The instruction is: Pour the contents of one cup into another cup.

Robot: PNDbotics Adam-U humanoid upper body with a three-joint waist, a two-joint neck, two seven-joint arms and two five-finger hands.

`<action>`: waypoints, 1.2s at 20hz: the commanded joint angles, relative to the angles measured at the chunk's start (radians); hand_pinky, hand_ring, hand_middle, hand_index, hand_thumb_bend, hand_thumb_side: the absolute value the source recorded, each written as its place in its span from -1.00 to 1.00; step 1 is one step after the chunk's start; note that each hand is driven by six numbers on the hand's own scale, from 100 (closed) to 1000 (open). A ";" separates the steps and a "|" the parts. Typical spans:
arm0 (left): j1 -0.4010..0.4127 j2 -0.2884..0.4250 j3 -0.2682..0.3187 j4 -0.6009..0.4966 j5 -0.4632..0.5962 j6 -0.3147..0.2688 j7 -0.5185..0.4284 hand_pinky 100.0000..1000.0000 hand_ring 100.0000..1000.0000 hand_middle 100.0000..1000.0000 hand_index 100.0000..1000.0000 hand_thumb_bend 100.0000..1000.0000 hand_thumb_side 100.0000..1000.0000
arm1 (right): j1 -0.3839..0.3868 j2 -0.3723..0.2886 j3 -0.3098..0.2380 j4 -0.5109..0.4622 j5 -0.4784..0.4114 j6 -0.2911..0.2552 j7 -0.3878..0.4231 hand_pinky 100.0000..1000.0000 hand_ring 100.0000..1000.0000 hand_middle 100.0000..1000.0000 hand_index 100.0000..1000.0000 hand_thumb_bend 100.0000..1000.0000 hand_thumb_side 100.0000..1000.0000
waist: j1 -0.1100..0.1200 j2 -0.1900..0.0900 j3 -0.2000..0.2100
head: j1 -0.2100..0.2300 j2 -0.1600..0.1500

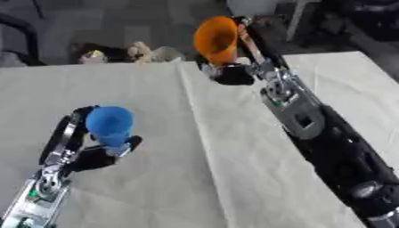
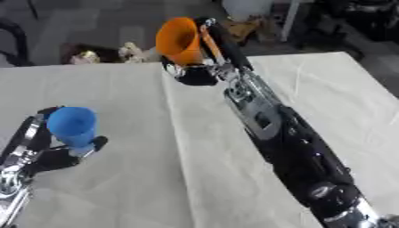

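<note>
Left hand (image 1: 97, 153): fingers curled round a blue cup (image 1: 109, 124), upright, low over the white cloth (image 1: 156, 187). Right hand (image 1: 234, 73): grasping an orange cup (image 1: 216, 39) (raised at the table's far edge), arm stretched forward.

A: Any text, labels, numbers?
B: None readable. Checked the round blue plastic cup (image 1: 109, 124) and the orange plastic cup (image 1: 216, 39) with its flared rim: plain colour, no print showing.
A: Arms? Cloth?
B: Silver and black metal arm (image 1: 300, 113) on the right has plates and joints, no legible marking. White creased cloth on the table (image 1: 234, 178) is blank too.
A: Stuff at the far edge?
B: Too blurred to read.
</note>
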 commanded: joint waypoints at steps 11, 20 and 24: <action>-0.027 0.003 -0.052 0.004 0.001 -0.007 -0.092 0.20 -0.10 -0.89 -0.41 -0.94 -1.00 | -0.068 0.003 0.048 0.010 0.138 -0.074 0.103 0.74 0.51 -0.20 -0.15 -0.94 -0.82 | -0.003 -0.022 0.007 | 0.004 0.004; -0.027 0.006 -0.063 0.005 -0.010 -0.005 -0.109 0.20 -0.12 -0.89 -0.40 -0.94 -1.00 | -0.086 0.015 0.065 0.035 0.223 -0.120 0.132 0.77 0.52 -0.19 -0.14 -0.95 -0.85 | -0.003 -0.022 0.014 | 0.004 0.003; -0.028 0.009 -0.073 0.012 -0.024 -0.008 -0.120 0.20 -0.13 -0.89 -0.40 -0.95 -1.00 | -0.093 0.019 0.070 0.040 0.237 -0.131 0.140 0.78 0.53 -0.19 -0.13 -0.94 -0.86 | -0.002 -0.022 0.015 | 0.004 0.002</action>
